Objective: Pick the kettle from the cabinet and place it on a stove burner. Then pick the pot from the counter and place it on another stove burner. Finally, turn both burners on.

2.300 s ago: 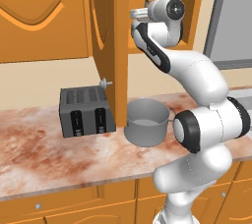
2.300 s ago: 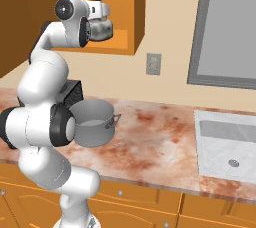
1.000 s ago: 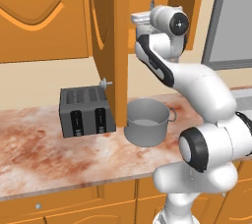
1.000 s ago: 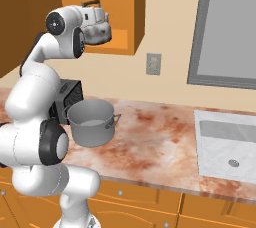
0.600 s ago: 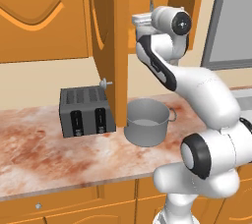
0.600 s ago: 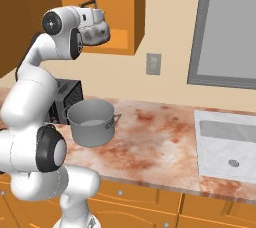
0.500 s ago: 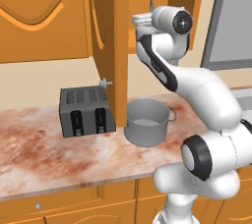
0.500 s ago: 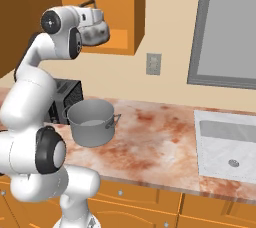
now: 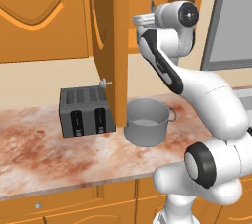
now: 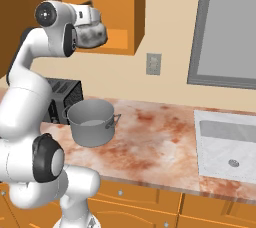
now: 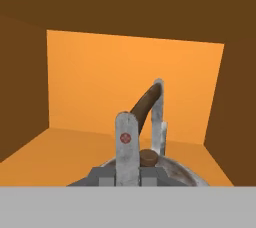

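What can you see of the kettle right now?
The kettle is a small, rounded, silver-grey metal body with a mottled sheen. In the hand view its tall loop handle rises upright, brown along the top, above a small brown lid knob. The gripper is shut on it at the handle's base. It hangs at the open front of the orange cabinet; whether it clears the shelf is unclear.

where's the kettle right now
The small rounded silver-grey metal kettle hangs in the shut pincer, in front of the open orange wooden wall cabinet, above the wide grey pot.
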Motion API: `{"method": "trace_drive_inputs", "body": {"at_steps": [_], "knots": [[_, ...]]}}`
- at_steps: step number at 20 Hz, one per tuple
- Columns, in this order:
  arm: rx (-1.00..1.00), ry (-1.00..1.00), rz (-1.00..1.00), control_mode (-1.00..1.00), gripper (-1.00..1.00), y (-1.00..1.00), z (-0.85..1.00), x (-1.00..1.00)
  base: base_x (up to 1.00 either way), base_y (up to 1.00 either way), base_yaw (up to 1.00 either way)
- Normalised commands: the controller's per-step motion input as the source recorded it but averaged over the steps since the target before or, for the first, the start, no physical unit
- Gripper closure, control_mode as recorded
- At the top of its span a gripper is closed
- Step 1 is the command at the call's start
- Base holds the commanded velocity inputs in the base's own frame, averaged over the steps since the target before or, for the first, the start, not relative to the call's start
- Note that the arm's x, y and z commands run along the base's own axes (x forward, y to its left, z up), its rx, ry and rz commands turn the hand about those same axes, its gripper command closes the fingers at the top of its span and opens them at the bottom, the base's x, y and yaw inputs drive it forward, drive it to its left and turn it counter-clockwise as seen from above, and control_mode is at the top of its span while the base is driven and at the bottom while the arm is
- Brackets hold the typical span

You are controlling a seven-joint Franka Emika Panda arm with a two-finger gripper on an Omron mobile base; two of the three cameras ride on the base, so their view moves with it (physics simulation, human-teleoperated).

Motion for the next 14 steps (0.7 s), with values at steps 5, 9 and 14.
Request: {"method": "trace_drive_inputs", "body": {"at_steps": [5, 9, 14], "knots": [[0.0, 0.05, 0.0, -1.0, 1.0, 0.0, 0.01, -0.3, 0.0, 0.0, 0.0], [0.0, 0.04, 0.0, -1.0, 1.0, 0.0, 0.01, -0.33, 0.0, 0.0, 0.0], [0.0, 0.01, 0.0, -1.0, 1.0, 0.0, 0.0, -0.34, 0.0, 0.0, 0.0]]}}
